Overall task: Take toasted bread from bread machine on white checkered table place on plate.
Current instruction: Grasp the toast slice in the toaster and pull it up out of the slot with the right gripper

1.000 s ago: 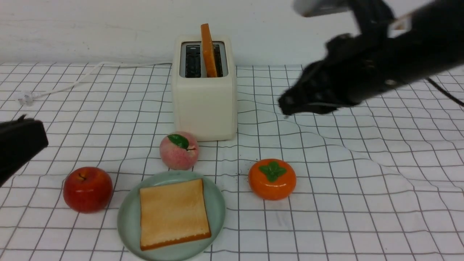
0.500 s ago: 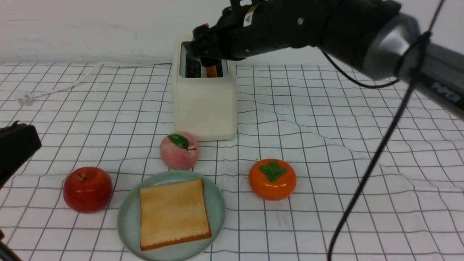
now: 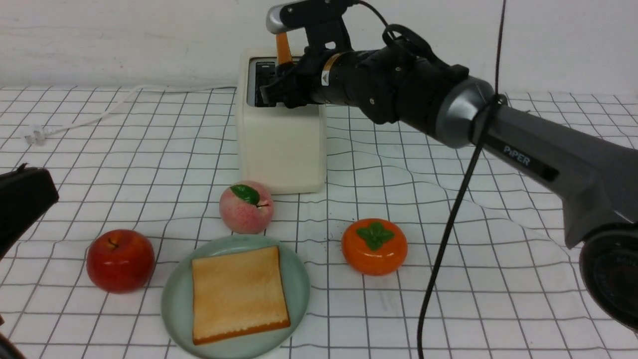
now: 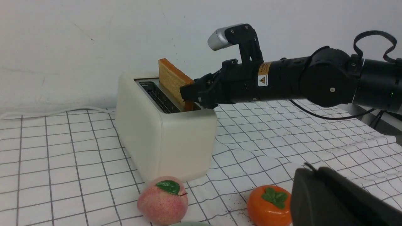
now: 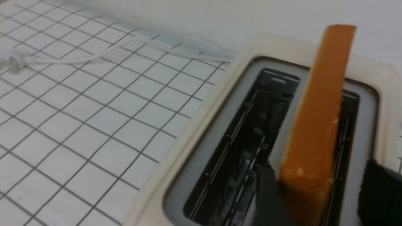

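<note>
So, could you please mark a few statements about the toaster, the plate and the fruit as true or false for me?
1. A slice of toasted bread lies flat on the plate. True.
2. Both slots of the toaster hold bread. False: only one standing slice is there; the other slot is empty.
3. The right gripper is open, with a finger on either side of the standing slice. True.
4. The persimmon sits on the plate. False: it rests on the checkered tablecloth, to the plate's right.
</note>
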